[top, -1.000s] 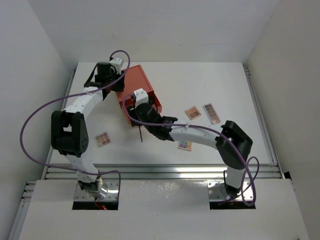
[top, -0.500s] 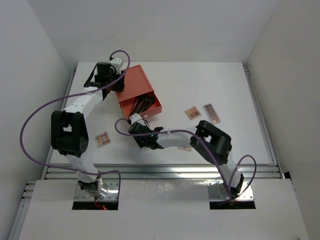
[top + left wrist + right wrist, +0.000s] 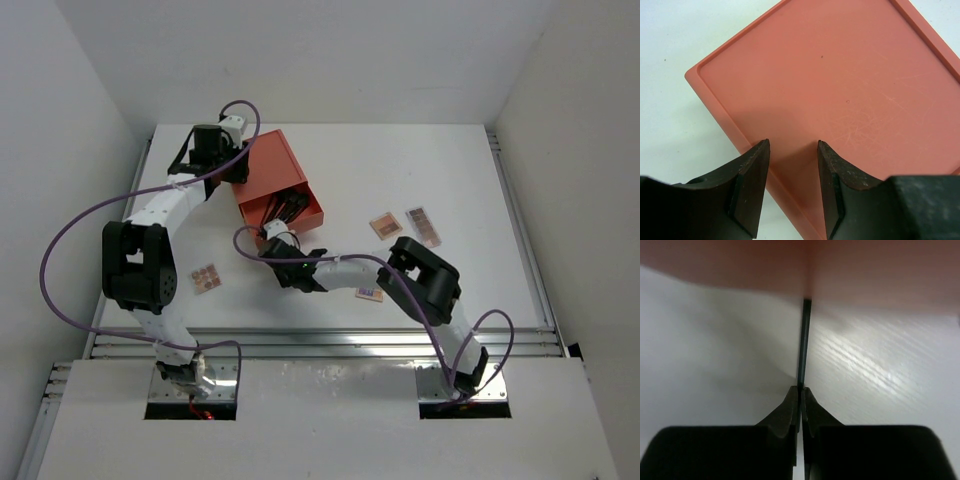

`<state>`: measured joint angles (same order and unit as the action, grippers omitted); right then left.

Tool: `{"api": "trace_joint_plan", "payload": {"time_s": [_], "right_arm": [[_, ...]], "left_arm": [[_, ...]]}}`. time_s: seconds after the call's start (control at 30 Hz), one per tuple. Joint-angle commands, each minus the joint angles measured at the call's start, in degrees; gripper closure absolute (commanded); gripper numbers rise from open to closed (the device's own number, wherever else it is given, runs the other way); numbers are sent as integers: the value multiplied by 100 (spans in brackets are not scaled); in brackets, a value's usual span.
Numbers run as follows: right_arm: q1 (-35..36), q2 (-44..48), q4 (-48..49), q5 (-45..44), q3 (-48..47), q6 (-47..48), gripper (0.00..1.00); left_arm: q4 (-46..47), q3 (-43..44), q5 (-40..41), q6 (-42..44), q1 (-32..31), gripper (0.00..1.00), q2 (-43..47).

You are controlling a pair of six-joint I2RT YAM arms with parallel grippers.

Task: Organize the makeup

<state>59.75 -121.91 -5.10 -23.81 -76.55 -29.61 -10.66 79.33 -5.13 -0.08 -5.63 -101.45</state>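
Note:
The makeup lies scattered on the white table. My right gripper (image 3: 280, 250) sits low on the table just in front of the orange drawer box (image 3: 268, 175), shut on a thin black stick (image 3: 802, 345) that points toward the box. Several black sticks (image 3: 287, 208) lie in the open drawer. Small palettes rest at the left (image 3: 207, 277), at the right (image 3: 385, 225) (image 3: 424, 227), and one (image 3: 369, 293) partly under my right forearm. My left gripper (image 3: 791, 150) hovers part open above the box's far-left edge (image 3: 740, 145), both fingertips over the lid.
The box's flat orange lid (image 3: 840, 85) fills the left wrist view. Purple cables loop from both arms. White walls enclose the table on three sides, and a metal rail (image 3: 320, 340) runs along the near edge.
My right gripper left the drawer, came down to the table in front of the box, and shut on the black stick. The left arm has not moved.

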Motion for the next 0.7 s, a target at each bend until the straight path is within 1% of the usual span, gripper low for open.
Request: {"api": "trace_joint_plan", "payload": {"time_s": [0.0,0.03,0.1,0.13,0.2,0.23,0.3,0.33,0.43,0.53,0.67], "right_arm": [[-16,307,-649,140,682,-265,100],[-7,699,-693,149,860,-300,100],[-7,992,-720,280,1605,-274,100],[2,1385,-764,324,1783,-135,100],[98,1669,-913,553,2161,120,100],[116,1722,-1087,614,2223,278,98],[151,1784,-1151,913,2355,412,89],[160,1758,-1220,948,2356,490,82],[64,1592,-1326,1001,2075,622,74],[-42,1345,-1353,1010,1794,693,70],[-174,1047,-1239,1273,1426,807,69]], "left_arm": [[-912,-155,135,-10,159,51,-200],[-912,-155,135,-10,211,51,-200],[-912,-102,135,-10,211,51,-200],[-912,-102,82,-10,211,51,-200],[-912,-102,82,-63,211,51,-252],[-912,-102,82,-63,211,51,-253],[-912,-102,20,-63,211,51,-253],[-912,-102,20,-63,211,51,-253],[-912,-102,20,-63,211,51,-253],[-912,-49,20,-63,211,51,-253],[-912,-49,20,-63,211,51,-253]]}}
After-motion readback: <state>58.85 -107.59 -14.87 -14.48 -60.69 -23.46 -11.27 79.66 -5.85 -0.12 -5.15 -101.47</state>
